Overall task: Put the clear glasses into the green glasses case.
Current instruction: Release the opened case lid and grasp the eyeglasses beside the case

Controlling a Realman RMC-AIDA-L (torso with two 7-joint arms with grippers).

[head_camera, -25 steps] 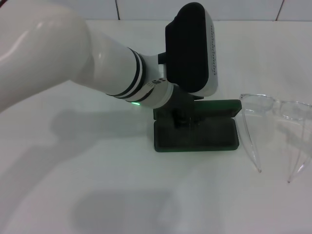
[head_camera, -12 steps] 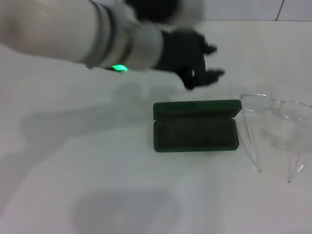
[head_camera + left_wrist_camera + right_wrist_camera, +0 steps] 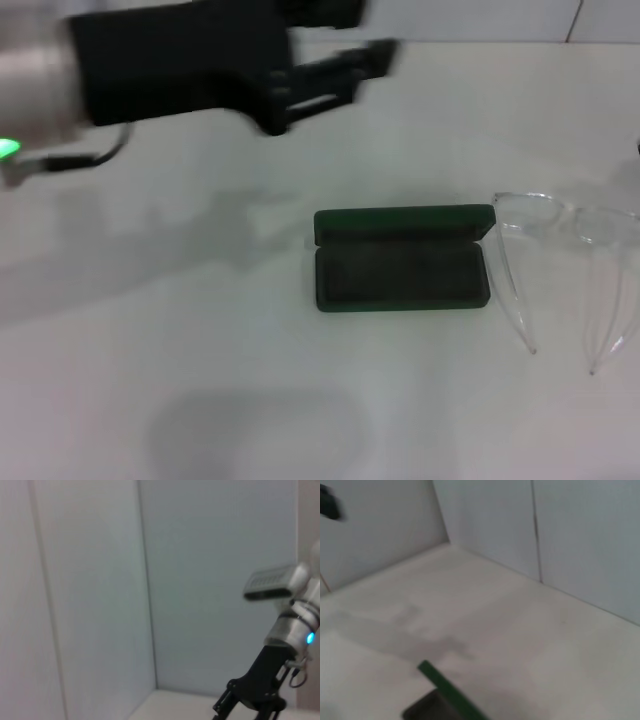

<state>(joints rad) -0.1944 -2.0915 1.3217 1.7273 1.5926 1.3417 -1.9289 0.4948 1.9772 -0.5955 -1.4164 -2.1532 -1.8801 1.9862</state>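
Head view: green glasses case lies open on desk; clear glasses just beside; left tool released, empty; risk: thin temples slip from grasp.

one green glasses case, one pair of clear glasses, two end effectors.
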